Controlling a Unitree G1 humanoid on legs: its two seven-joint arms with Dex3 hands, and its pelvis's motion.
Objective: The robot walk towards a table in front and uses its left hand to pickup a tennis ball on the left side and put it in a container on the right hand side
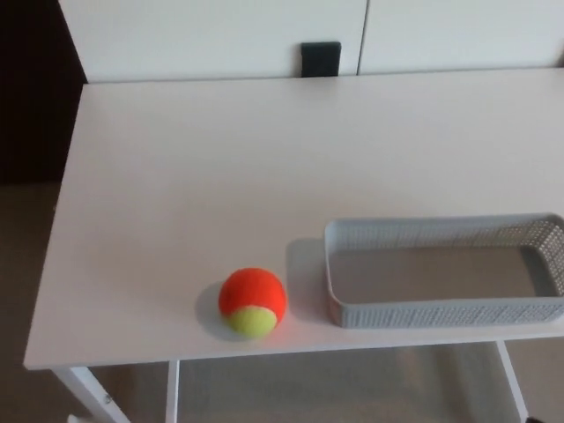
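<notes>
Plain white rectangular table (176, 176) on white legs (88, 392), lit softly and evenly. Right behind it are flat white wall panels (211, 35) with a vertical seam and a small black rectangular block (321, 59) at the bottom. There's a dark shadowy area (31, 88) on the left and a dull brownish floor (26, 264).

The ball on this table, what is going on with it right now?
Nothing is handling it at this moment. The ball lies on the table near the front edge, just left of the grey basket and apart from it. The basket is empty. No part of the robot shows in the head view, so the pickup has not begun.
</notes>
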